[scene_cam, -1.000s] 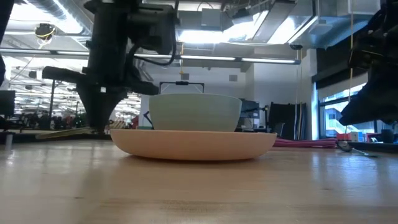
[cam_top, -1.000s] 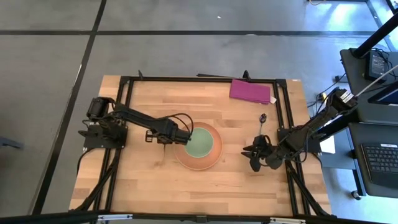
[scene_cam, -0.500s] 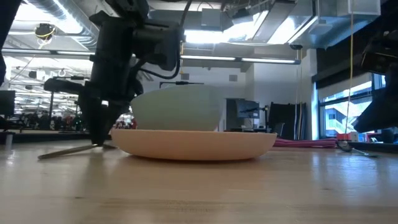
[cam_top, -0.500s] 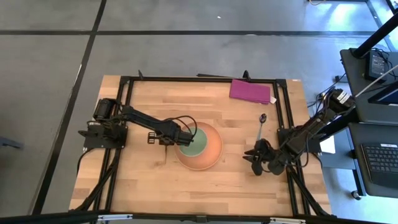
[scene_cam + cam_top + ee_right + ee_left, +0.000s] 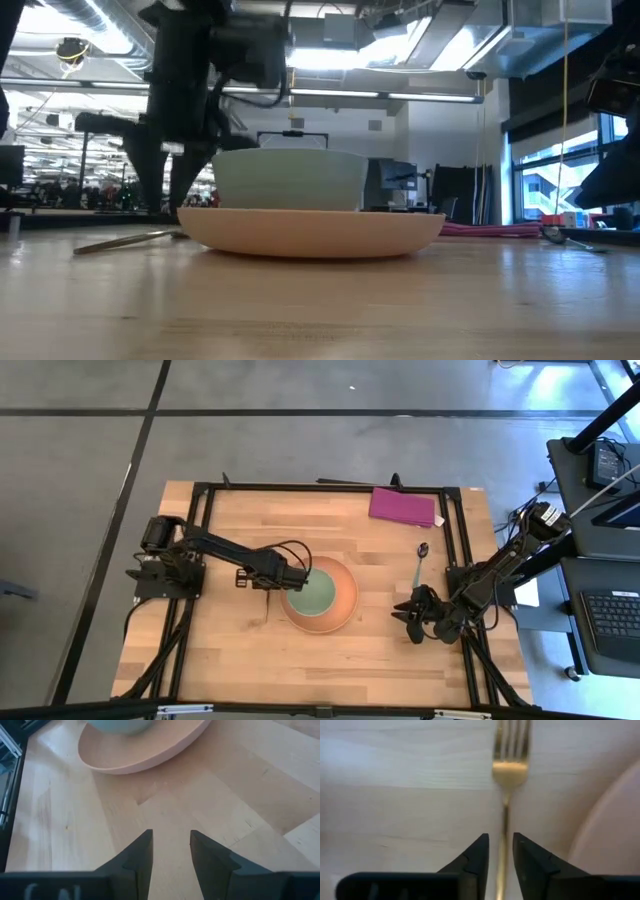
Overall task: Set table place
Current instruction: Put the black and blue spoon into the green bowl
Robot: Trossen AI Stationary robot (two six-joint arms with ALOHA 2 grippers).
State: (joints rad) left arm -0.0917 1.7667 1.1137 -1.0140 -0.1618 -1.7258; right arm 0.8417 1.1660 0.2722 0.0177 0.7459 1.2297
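Observation:
A round orange plate (image 5: 340, 605) sits mid-table with a pale green bowl (image 5: 312, 596) in it. A gold fork (image 5: 268, 609) lies flat on the wood just left of the plate, tines toward the far edge. My left gripper (image 5: 501, 855) hovers above the fork's handle, open, with a finger on either side and not touching it. My right gripper (image 5: 412, 618) is open and empty over bare wood to the right of the plate. A spoon (image 5: 420, 562) with a dark bowl and a light blue handle lies beyond my right gripper.
A flat magenta rectangle (image 5: 404, 507) lies at the far right of the table. Black rails (image 5: 452, 540) frame the top and run past both arm bases. Bare wood lies between the plate (image 5: 145, 750) and my right gripper (image 5: 171, 845), and along the near edge.
My left gripper has set the fork down left of the plate, let go and stayed above it. The fork now lies flat on the table. The bowl has slid a little toward the table's left inside the plate. My right gripper has drawn slightly toward the near edge.

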